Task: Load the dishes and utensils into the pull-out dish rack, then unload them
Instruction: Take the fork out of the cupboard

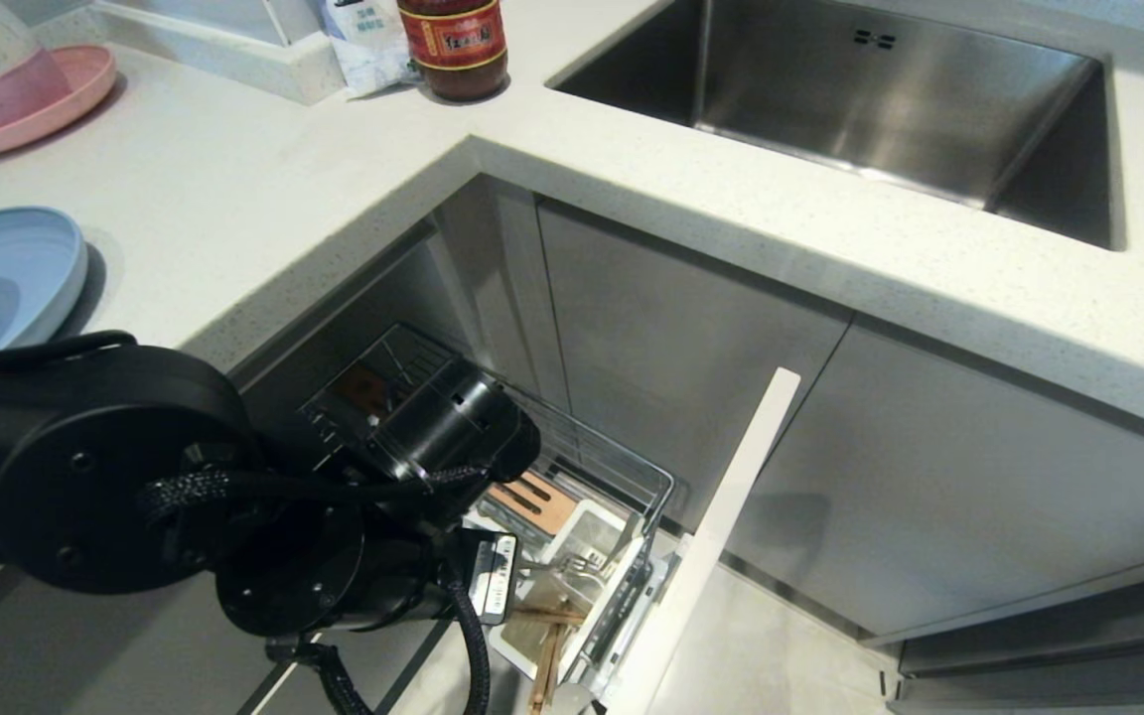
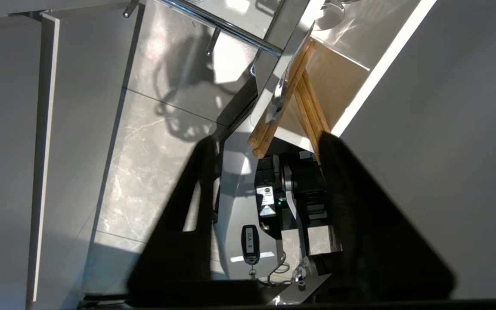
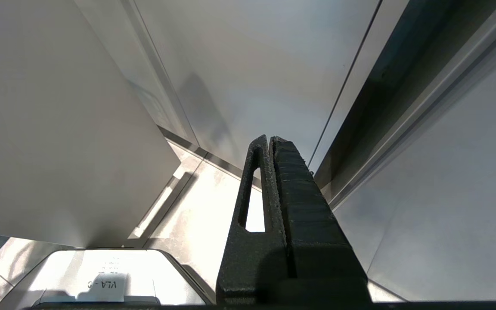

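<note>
From the head camera, the left arm [image 1: 234, 497] reaches down over the pull-out dish rack [image 1: 622, 477], which stands drawn out of the cabinet, with the fork [image 1: 577, 566] and the chopsticks [image 1: 547, 650] standing in its white utensil box [image 1: 597, 526], while the light-blue plate [image 1: 21, 263] lies on the countertop [image 1: 264, 199] near a pink plate [image 1: 46, 109]. In the left wrist view, the left gripper [image 2: 265, 144] has its fingers spread apart and holds nothing, the chopsticks just beyond its tips. The right wrist view shows the right gripper [image 3: 271, 140] with its fingers pressed together, empty, beside the cabinet fronts [image 3: 252, 64].
</note>
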Motion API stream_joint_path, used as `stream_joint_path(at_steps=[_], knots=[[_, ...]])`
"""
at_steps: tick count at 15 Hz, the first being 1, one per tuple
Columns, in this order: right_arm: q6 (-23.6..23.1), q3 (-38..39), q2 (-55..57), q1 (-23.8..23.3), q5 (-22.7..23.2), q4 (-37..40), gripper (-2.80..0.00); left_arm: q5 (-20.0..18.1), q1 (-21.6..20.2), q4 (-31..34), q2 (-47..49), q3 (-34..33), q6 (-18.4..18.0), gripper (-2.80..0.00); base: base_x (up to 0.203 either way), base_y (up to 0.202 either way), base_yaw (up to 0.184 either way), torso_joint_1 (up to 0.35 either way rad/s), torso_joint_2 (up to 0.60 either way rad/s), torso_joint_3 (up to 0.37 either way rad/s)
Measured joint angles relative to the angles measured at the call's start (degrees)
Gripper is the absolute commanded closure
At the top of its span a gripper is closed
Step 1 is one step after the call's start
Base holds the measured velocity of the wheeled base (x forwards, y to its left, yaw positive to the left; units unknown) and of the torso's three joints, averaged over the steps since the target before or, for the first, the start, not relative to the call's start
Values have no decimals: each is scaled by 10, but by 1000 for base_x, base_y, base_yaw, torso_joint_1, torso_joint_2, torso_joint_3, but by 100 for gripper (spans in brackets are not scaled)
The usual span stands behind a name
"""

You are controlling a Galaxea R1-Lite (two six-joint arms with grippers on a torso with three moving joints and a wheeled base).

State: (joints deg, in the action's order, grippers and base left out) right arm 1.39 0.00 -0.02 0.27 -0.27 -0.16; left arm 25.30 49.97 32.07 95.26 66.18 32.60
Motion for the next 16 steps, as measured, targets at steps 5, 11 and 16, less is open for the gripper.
stream_joint_path(at_steps=[5,11,16], knots=[[0,0,0,0,0,0,0,-1,0,-34,13,-1,4,-280,0,0,0,0,0,0],[0,0,0,0,0,0,0,0,-4,-57,54,-8,13,-280,0,0,0,0,0,0],[0,0,0,0,0,0,0,0,-11,-86,77,-11,17,-280,0,0,0,0,0,0]])
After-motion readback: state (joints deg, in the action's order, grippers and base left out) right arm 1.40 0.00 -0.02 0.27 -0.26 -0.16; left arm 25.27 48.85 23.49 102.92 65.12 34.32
